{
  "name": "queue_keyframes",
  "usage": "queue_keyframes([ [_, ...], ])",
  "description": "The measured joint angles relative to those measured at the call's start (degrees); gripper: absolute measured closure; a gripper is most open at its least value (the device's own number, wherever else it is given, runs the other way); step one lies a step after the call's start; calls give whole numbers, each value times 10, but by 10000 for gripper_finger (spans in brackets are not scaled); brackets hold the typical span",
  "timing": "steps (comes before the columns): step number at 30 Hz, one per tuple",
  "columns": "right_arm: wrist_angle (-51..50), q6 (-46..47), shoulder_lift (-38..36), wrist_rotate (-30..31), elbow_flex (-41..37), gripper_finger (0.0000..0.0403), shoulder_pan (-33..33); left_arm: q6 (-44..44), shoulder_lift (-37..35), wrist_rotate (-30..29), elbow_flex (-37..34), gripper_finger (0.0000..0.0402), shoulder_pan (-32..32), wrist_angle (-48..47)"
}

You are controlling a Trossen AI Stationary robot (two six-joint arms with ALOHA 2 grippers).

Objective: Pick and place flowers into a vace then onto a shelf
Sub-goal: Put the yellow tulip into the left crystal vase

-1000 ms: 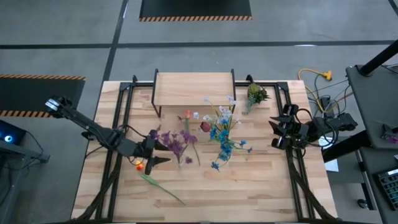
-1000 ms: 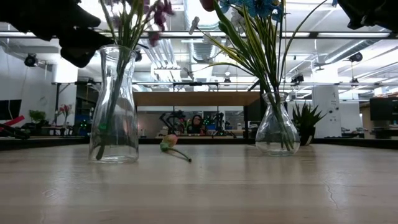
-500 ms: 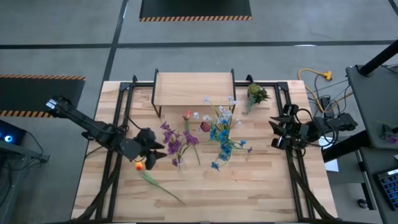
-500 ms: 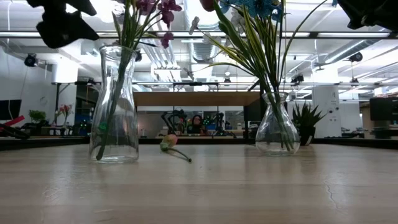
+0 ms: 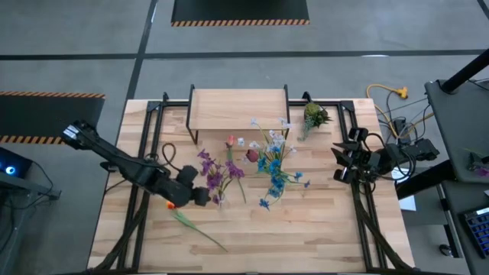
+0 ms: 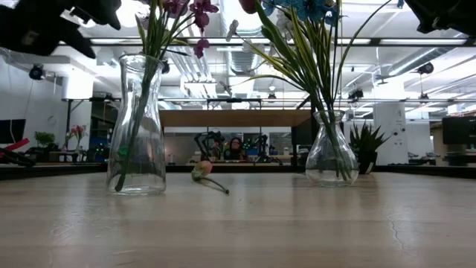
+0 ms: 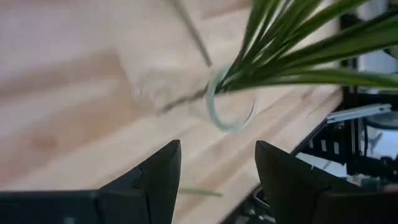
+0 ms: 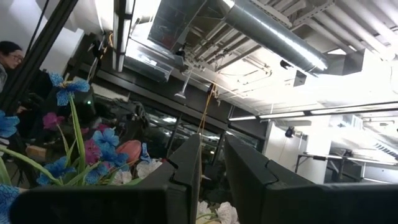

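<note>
A wooden table (image 5: 321, 229) is seen from above, with a robot arm on each side. Two clear glass vases stand near the middle. The left vase (image 6: 137, 126) holds purple flowers (image 5: 216, 173); the right vase (image 6: 331, 152) holds a fuller bunch of blue, pink and white flowers (image 5: 273, 162). One orange-headed flower (image 5: 186, 215) lies flat on the table, near and left of the left vase. The left claw (image 5: 200, 196) hovers just beside the purple flowers, its fingers (image 7: 158, 180) parted and holding nothing. The right claw (image 5: 338, 162) waits at the table's right edge, fingers (image 8: 186, 177) nearly together and empty. A small wooden shelf (image 5: 238, 109) stands at the far side, with a green tuft (image 5: 313, 116) to its right.
</note>
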Motion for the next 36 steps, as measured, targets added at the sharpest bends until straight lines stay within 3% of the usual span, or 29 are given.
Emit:
queue_keyframes([
  [6, -1, 5, 0, 0, 0, 339, 0, -96, 76, 73, 74, 212, -5, -82],
  [13, -10, 42, 0, 0, 0, 339, 0, -244, 191, 75, 204, 212, -35, -351],
  [17, -27, 77, 0, 0, 0, 339, 0, -316, 264, 75, 267, 212, -62, -447],
  [29, -49, 112, 3, 1, 0, 339, 0, -347, 449, 99, 394, 212, -81, -469],
  [36, -46, 98, 3, 0, 0, 339, 0, -344, 495, 124, 451, 212, -91, -469],
])
